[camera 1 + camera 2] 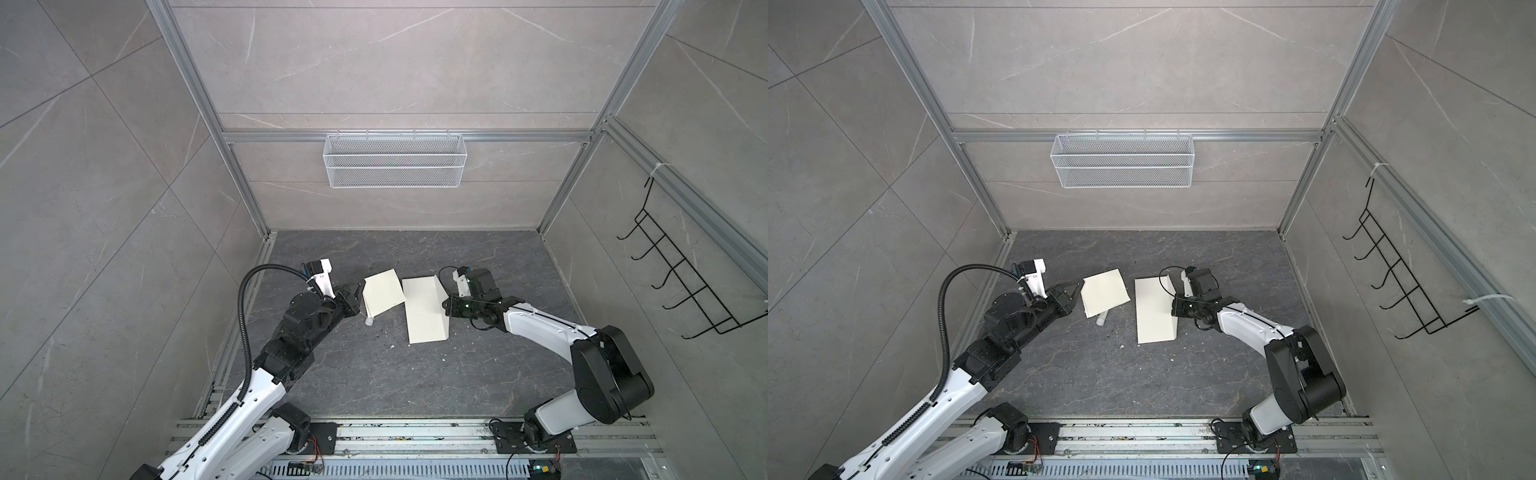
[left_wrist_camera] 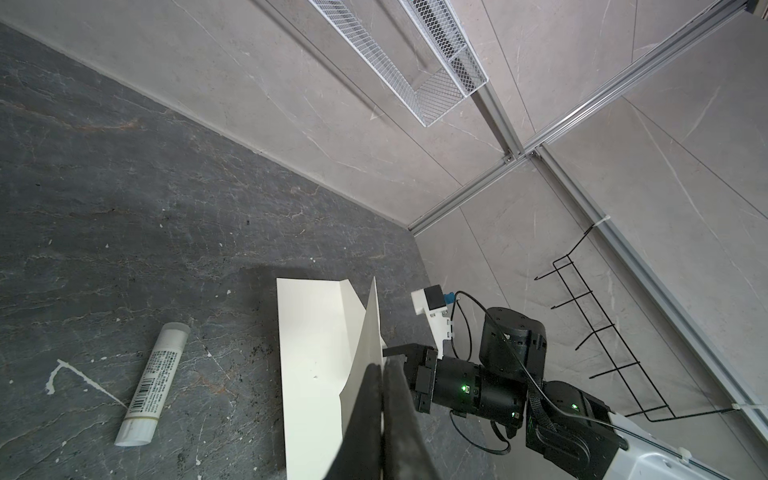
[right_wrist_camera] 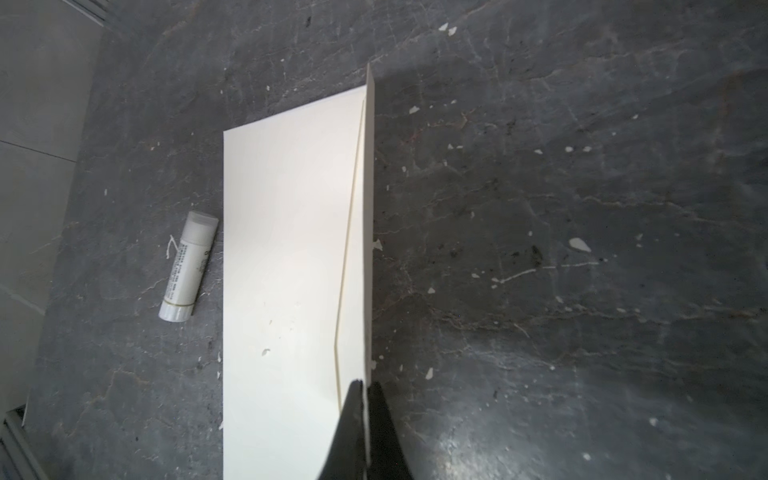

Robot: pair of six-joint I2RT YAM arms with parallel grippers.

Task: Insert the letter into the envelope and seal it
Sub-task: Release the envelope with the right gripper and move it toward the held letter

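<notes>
right claw [image 3: 366, 419] pinches upright side flap of envelope [image 1: 424, 316]; body flat just beside its tips, long axis front-to-back along flap. left claw [image 2: 382, 415] pinches tilted letter [image 1: 384, 293], extending past its tips.

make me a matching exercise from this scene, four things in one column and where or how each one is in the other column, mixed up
Things
1. letter
2. envelope
3. glue stick
4. wire basket

States
A. hanging on the back wall
B. edge pinched by the left gripper
C. lying on its side on the table
D. flat on the table, flap held up by the right gripper

Pairs: 1-B, 2-D, 3-C, 4-A
</notes>
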